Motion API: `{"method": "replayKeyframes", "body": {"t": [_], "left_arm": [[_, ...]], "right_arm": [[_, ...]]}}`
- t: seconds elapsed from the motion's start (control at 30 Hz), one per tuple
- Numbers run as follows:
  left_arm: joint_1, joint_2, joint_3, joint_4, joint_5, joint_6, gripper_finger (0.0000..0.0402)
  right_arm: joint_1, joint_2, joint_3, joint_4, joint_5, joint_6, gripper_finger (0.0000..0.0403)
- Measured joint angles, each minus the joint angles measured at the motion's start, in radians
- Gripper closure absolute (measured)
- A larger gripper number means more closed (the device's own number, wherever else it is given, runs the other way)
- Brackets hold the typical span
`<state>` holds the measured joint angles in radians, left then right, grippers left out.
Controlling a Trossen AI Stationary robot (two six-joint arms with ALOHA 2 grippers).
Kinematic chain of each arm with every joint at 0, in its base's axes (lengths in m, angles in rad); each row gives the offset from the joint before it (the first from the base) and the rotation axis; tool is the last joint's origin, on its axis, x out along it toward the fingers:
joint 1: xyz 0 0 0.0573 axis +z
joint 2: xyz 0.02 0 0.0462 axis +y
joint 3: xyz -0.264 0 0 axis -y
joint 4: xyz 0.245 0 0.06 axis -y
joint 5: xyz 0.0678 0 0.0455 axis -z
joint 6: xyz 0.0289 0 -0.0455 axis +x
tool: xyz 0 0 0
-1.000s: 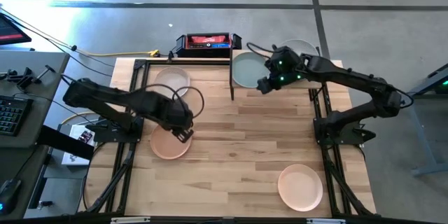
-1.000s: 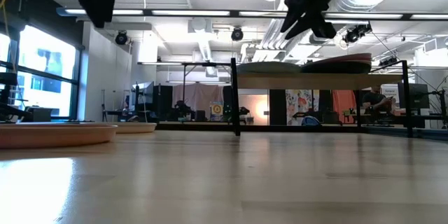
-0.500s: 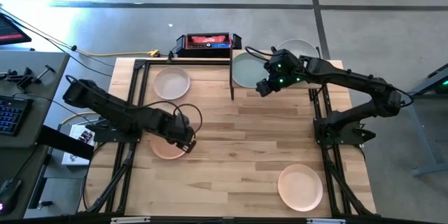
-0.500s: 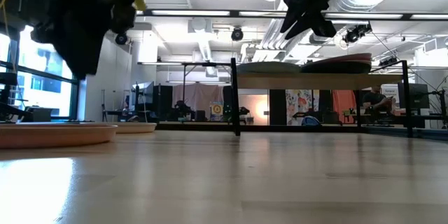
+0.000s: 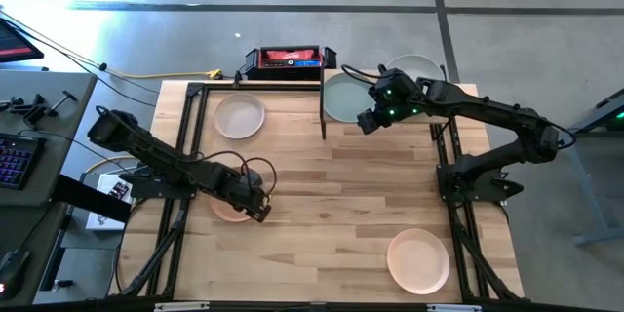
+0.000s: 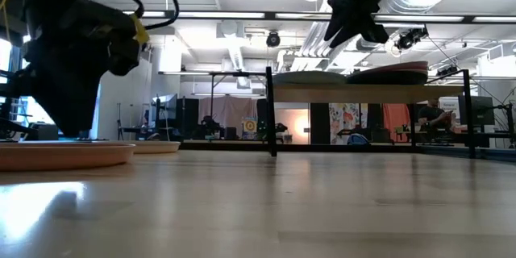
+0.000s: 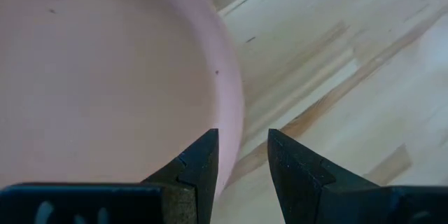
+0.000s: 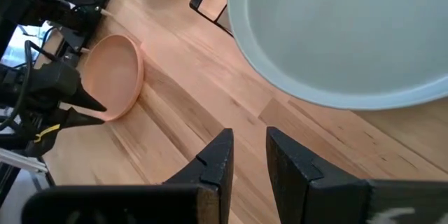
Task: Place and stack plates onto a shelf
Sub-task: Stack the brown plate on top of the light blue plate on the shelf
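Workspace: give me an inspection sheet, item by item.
Surface: light-wood tabletop; no spills seen.
Job's things: peach plate under the left gripper; pale pink plate at the far left; cream plate at the near right; sage green plate and a white plate on the shelf, more stacked there.
Clutter: black-and-red case at the far table edge.
Grippers: left gripper low at the peach plate's rim, its fingers on either side of the rim, not closed. Right gripper raised above the shelf edge, open, empty.
Cables: yellow cord behind the table; black loops on the left arm.
Surroundings: keyboard on a side desk at the left.
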<state>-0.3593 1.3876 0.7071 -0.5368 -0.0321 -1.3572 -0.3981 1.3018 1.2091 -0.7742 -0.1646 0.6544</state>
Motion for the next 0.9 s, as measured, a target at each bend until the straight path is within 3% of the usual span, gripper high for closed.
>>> {"method": "replayKeyframes", "body": {"t": [0.77,0.9], "left_arm": [[-0.062,0.129,-0.019,0.071,0.009,-0.046,0.0291],[-0.062,0.128,-0.013,0.062,0.013,-0.01,0.0311]], "right_arm": [[0.0,0.001,0.0,-0.013,0.003,0.022,0.0336],[0.0,0.001,0.0,-0.013,0.003,0.022,0.0336]]}}
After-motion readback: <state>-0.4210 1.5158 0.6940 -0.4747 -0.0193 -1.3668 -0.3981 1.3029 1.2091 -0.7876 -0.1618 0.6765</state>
